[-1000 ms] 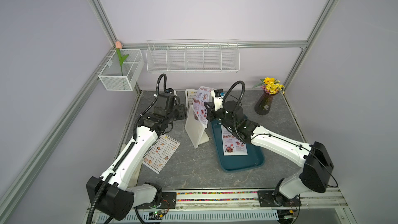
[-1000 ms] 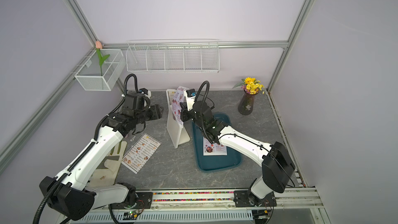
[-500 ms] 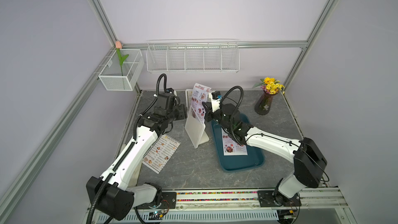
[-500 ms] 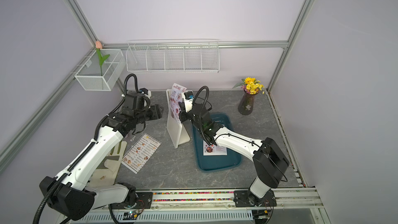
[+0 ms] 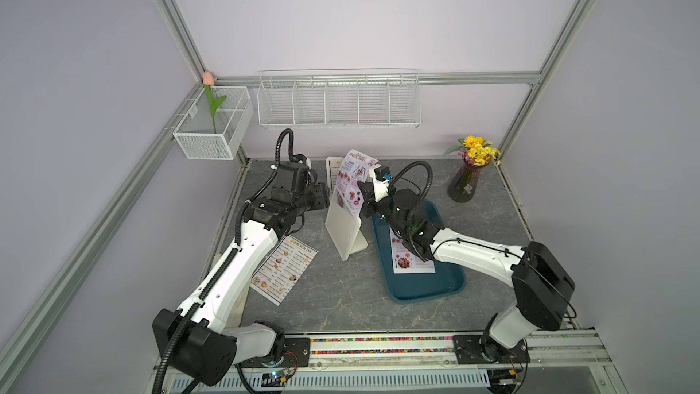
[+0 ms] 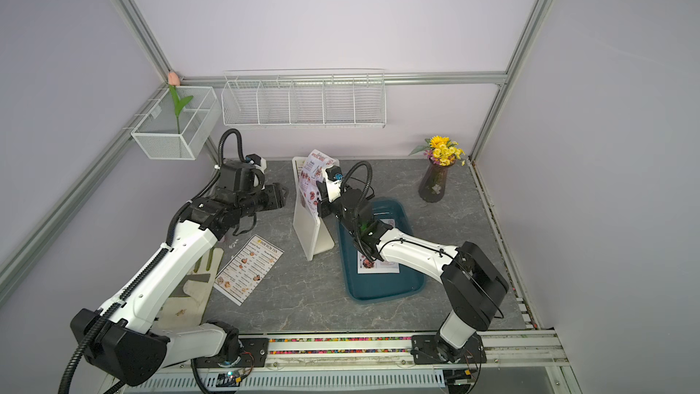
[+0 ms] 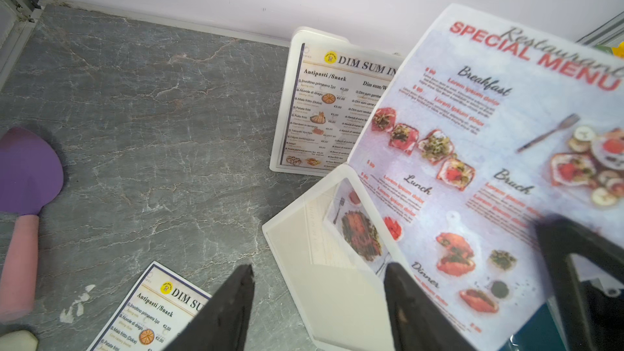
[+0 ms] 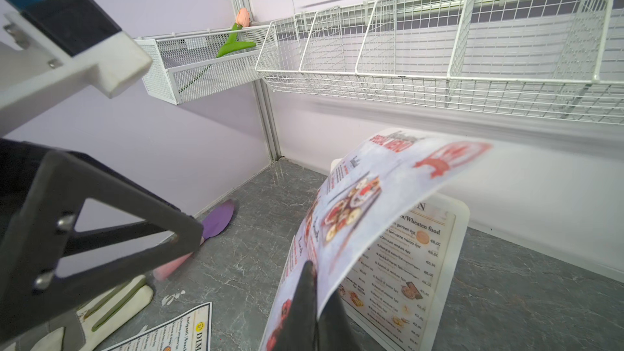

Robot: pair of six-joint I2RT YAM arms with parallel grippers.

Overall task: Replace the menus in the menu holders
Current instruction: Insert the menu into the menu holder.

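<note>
Right claw [image 8: 312,285] clenched on the thin SPECIAL MENU sheet [image 7: 472,150] — long axis near upright, red heading uppermost, top edge curling, lower end inside the near holder [image 5: 342,229], a white wedge. Left claw [image 7: 319,266] released beside it. Far holder [image 7: 320,37] shows "DIM SUM INN" — a loose sheet [image 5: 284,271] so headed lies flat on the grey marbled desk [image 5: 341,297].

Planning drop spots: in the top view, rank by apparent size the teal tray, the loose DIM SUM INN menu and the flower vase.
Largest: teal tray.
Next: loose DIM SUM INN menu.
Smallest: flower vase; it stands farther back, so its true size is less sure.
</note>
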